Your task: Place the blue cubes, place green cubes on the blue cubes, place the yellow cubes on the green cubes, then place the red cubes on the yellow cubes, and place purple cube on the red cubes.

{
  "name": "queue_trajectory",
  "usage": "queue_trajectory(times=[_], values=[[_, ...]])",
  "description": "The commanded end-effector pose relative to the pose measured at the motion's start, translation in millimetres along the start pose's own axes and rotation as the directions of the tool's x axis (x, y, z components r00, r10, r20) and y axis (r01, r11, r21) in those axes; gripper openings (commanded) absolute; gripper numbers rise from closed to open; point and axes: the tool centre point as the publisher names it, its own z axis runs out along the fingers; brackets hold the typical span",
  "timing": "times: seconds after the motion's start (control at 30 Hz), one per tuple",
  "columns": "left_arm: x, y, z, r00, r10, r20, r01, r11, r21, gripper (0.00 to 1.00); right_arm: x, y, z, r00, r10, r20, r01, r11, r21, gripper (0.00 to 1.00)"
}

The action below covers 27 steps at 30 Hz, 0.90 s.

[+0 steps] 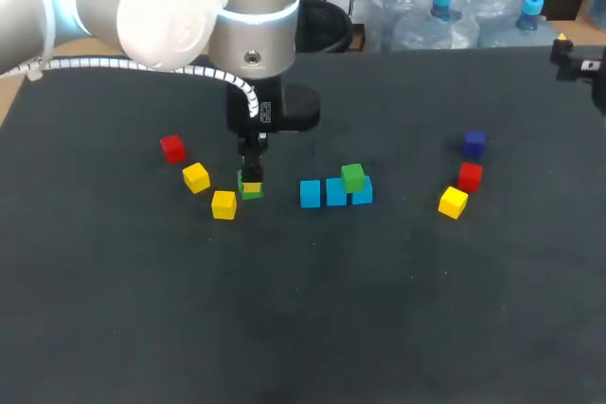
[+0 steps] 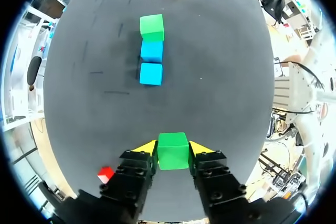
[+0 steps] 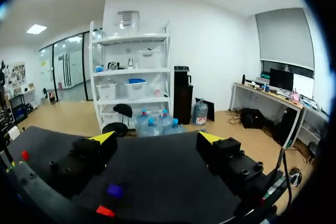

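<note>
Left gripper [image 2: 173,148] clamped on a green cube [image 2: 172,150], just left of the blue row [image 1: 335,192].
A second green cube [image 1: 353,177] sits toward that row's right end (three blue cubes, not quite touching). A red cube [image 1: 171,147] and a yellow pair [image 1: 223,203] lie further left of the row, and a purple cube [image 1: 474,144] lies well to its right. The right gripper [image 3: 157,142] stands wide apart, holding nothing.

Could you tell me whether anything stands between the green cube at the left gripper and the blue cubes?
Nothing visible does: only bare table lies between the green cube and the nearest blue cube; another green cube tops the farthest one.
</note>
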Motion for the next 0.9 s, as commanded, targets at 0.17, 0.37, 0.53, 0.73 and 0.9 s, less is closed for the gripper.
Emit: queue_trajectory(times=[0.17,0.37,0.53,0.73,0.9], values=[[-2.7,4.6,-3.3,1.000,-0.002,-0.001,0.002,1.000,-0.002,0.00,3.4,4.6,0.9,0.973,0.017,0.229,-0.013,1.000,-0.019,1.00],[-1.3,6.4,-3.9,1.000,-0.007,0.003,0.007,1.000,-0.004,0.00,3.4,4.6,0.9,0.973,0.017,0.229,-0.013,1.000,-0.019,1.00],[-5.8,6.2,-4.5,1.000,-0.001,0.008,0.001,1.000,-0.005,0.00,3.4,4.6,0.9,0.973,0.017,0.229,-0.013,1.000,-0.019,1.00],[-21.1,3.9,-10.2,0.999,0.019,0.036,-0.018,1.000,-0.010,0.00,3.4,4.6,0.9,0.973,0.017,0.229,-0.013,1.000,-0.019,1.00],[-36.0,3.8,-16.2,0.998,0.045,0.049,-0.043,0.999,-0.024,0.00,3.4,4.6,0.9,0.973,0.017,0.229,-0.013,1.000,-0.019,1.00]])
